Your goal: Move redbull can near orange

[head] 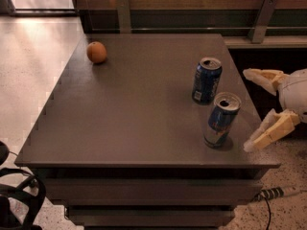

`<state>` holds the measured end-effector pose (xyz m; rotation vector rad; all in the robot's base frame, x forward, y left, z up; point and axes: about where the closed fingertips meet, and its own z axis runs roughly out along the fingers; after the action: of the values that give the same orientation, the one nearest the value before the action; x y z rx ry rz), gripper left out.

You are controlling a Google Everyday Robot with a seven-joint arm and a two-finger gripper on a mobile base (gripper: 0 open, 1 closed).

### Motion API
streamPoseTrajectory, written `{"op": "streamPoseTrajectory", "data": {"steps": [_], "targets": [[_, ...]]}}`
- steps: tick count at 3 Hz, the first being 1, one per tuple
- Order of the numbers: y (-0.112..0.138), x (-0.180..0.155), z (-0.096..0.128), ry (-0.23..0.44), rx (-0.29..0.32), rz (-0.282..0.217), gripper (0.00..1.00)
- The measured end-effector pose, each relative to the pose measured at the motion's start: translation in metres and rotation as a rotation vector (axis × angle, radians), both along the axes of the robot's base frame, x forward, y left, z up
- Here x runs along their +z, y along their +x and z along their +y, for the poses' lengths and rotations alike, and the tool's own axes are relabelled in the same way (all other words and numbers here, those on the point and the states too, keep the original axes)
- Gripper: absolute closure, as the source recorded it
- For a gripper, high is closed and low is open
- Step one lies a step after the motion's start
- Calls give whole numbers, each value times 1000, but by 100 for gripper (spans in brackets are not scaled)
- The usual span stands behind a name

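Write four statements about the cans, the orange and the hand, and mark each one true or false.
1. The redbull can stands upright near the right edge of the table. True.
2. The hand is shut on the redbull can. False: it is open, to the right of the can and apart from it.
3. The orange lies right beside the redbull can. False: it sits at the table's far left corner, away from both cans.
4. The dark-blue can stands just behind the redbull can. True.
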<state>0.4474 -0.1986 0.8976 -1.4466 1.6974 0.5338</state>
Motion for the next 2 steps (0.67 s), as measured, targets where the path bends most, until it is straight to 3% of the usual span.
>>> {"op": "streamPoseTrajectory", "data": {"steps": [2], "targets": [[9, -19, 14, 199, 38, -36, 0]]}}
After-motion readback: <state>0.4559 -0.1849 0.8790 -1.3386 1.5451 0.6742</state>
